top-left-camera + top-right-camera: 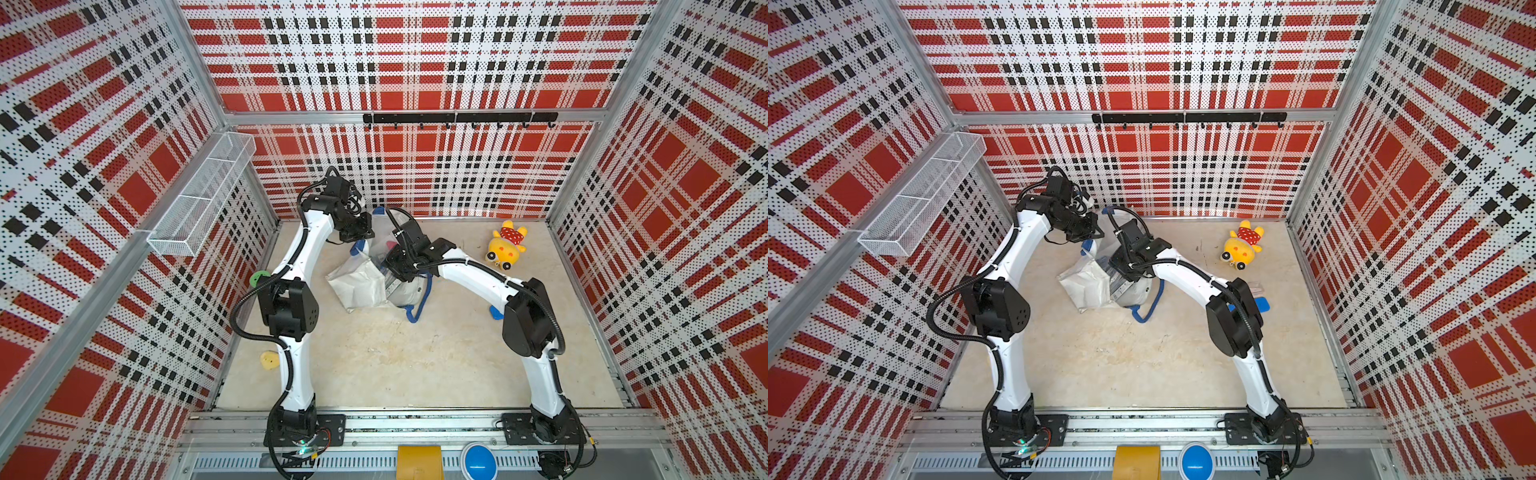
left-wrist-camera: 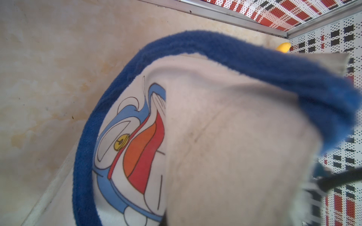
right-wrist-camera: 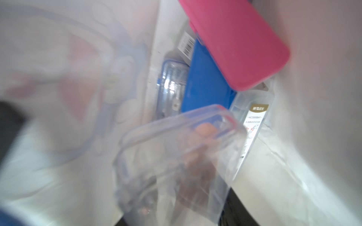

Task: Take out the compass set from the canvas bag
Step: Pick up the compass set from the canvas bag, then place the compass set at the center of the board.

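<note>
yellow plush toy (image 1: 506, 247): floor | mesh basket (image 1: 203, 195): left wall | hook rail (image 1: 459, 118): back wall

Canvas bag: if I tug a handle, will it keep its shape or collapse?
Likely floppy: the canvas bag lies crumpled and creased. Its blue handle curves limply, so tugging probably just deforms it. The pink case inside looks loose and may shift.

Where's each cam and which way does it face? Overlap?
Both top views: overhead above the arm bases, looking down at the beige table; white left arm and right arm in view.
Left wrist: against the off-white canvas bag with blue handles; no fingers visible.
Right wrist: inside that bag, facing a pink case, blue case and clear plastic case; fingers unclear.
Shared: the bag.
</note>
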Tool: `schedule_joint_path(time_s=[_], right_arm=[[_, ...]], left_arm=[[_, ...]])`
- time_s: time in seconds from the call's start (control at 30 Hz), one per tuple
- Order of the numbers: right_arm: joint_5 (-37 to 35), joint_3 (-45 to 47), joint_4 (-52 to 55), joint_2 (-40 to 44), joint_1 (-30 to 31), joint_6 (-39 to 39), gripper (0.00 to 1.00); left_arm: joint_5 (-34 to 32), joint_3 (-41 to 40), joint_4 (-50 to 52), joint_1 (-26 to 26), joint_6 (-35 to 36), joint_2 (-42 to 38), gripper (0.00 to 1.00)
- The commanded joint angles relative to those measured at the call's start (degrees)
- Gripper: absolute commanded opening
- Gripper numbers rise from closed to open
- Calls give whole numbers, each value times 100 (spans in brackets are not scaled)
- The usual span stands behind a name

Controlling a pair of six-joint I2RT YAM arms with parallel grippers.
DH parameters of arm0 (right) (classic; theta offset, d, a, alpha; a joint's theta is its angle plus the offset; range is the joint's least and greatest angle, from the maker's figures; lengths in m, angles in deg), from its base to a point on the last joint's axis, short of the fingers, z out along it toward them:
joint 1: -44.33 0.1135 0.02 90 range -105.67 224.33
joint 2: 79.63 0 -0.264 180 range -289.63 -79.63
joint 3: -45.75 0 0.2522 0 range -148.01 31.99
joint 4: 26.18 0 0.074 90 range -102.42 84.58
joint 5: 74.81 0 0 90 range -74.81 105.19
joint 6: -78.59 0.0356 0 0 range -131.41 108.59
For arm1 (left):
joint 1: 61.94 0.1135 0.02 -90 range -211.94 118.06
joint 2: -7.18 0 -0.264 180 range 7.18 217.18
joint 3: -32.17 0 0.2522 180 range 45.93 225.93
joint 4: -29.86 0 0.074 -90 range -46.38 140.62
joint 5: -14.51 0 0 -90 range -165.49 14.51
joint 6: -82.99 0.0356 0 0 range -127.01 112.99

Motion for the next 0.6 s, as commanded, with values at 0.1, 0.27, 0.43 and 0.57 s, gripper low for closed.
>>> schedule_joint_path(time_s=[0.1,0.27,0.43,0.57], right_arm=[[-440,65,159,587,-177,-334,22],[-664,386,257,1133,-374,-667,22],[-797,662,479,1873,-614,-1070,22],[-736,1572,555,2829,-1027,-1255,22]], left_arm=[[34,-16,-281,41,-20,-71,0],[7,-59,-286,35,-3,-89,0],[-47,-69,-293,40,15,-72,0],[-80,-26,-313,43,-2,-33,0]])
